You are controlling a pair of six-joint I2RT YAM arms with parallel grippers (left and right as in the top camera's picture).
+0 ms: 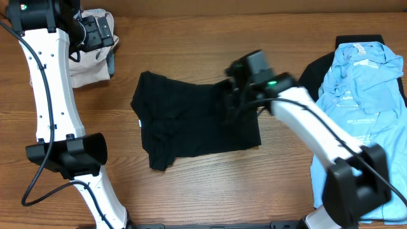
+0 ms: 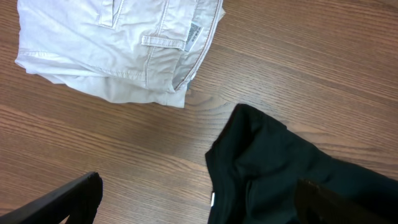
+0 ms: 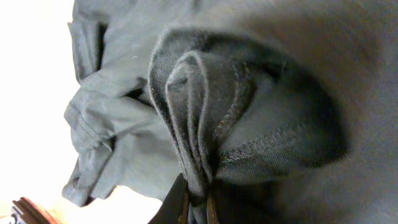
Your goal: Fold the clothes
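Note:
The black shirt (image 1: 191, 117) lies spread and partly folded in the middle of the table. My right gripper (image 1: 236, 89) is at its upper right edge, shut on a bunched fold of the black shirt (image 3: 199, 180). My left gripper (image 1: 105, 35) hovers high at the far left, open and empty, its fingers (image 2: 199, 199) wide apart over bare wood and the shirt's left corner (image 2: 280, 168). Folded beige trousers (image 1: 89, 63) lie below it, also in the left wrist view (image 2: 118, 43). Light-blue T-shirts (image 1: 362, 95) with white print are piled at the right.
More black cloth (image 1: 315, 70) lies under the blue T-shirts at the right. The left arm's base (image 1: 67, 156) stands at the front left, the right arm's base (image 1: 353, 184) at the front right.

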